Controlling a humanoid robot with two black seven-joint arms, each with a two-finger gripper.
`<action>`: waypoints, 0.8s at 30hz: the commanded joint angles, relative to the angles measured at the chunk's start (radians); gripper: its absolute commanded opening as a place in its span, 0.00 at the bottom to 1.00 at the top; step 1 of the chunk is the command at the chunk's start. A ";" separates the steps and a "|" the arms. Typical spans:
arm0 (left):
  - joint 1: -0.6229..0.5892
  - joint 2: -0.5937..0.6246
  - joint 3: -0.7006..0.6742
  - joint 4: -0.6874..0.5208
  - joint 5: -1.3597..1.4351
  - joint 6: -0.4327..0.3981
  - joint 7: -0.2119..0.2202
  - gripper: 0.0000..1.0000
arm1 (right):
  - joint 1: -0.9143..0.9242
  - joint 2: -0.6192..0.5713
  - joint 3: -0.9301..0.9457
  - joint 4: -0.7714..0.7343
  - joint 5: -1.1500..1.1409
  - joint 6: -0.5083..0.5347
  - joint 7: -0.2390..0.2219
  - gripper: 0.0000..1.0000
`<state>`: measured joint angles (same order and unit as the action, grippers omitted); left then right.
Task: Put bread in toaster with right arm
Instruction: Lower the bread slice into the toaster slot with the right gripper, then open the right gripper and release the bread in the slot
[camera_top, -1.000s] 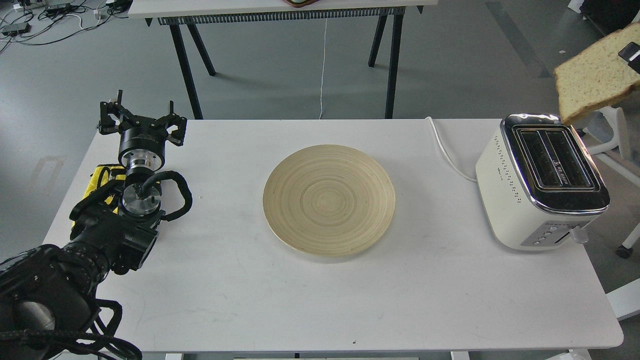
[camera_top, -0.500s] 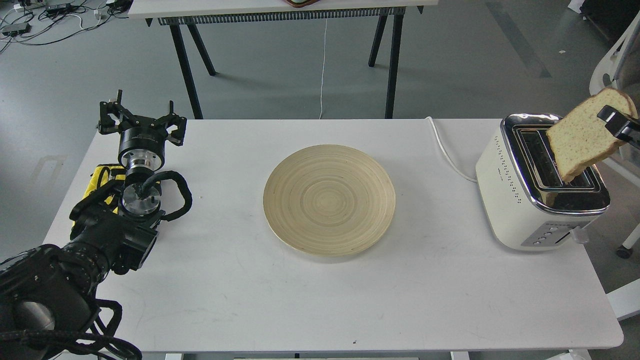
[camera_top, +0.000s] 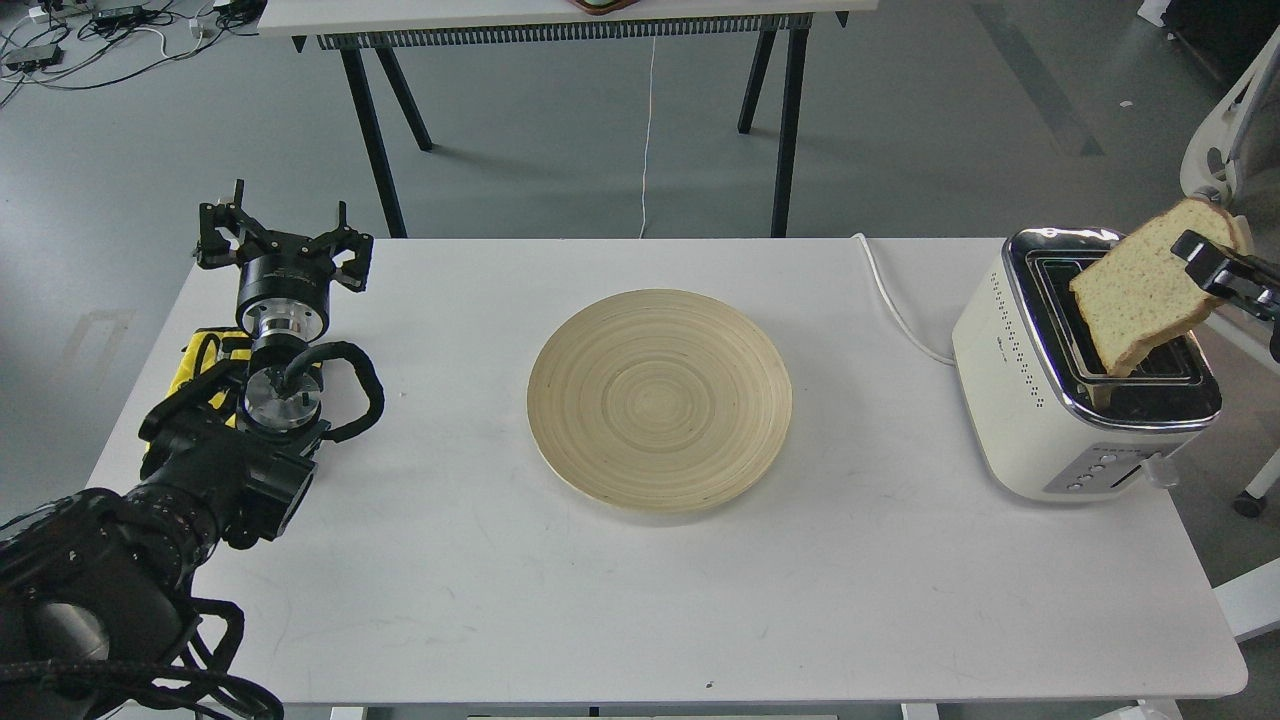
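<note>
The cream-white toaster (camera_top: 1030, 400) with a chrome top stands at the right end of the white table. The bread (camera_top: 1140, 295), a tan slice with a brown crust, hangs tilted over the toaster's slots, its lower corner at the slot opening. My right gripper (camera_top: 1205, 258) comes in from the right edge and is shut on the slice's upper right corner. My left gripper (camera_top: 283, 240) rests at the table's far left with its fingers spread open and empty.
A round bamboo plate (camera_top: 659, 399) lies empty mid-table. The toaster's white cable (camera_top: 890, 300) runs off the back edge. A white chair (camera_top: 1235, 150) stands beyond the right side. A second table's black legs (camera_top: 380, 130) stand behind.
My right gripper has brought the bread down and to the left, from high above the toaster's right corner to just over its slots. The left arm has not moved.
</note>
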<state>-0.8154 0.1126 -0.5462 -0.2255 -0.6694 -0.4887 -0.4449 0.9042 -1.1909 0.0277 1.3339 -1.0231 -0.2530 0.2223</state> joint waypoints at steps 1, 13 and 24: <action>0.001 -0.001 0.000 0.000 0.001 0.000 0.000 1.00 | 0.004 0.025 0.001 -0.027 0.000 0.000 0.000 0.13; -0.001 -0.001 0.000 0.000 0.001 0.000 0.000 1.00 | -0.004 0.108 -0.003 -0.105 0.000 0.000 0.000 0.13; -0.001 -0.001 0.000 0.000 0.001 0.000 0.000 1.00 | -0.013 0.244 -0.080 -0.193 0.002 -0.009 0.000 0.44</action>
<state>-0.8163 0.1125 -0.5461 -0.2255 -0.6691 -0.4887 -0.4449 0.8984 -0.9729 -0.0460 1.1581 -1.0234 -0.2583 0.2224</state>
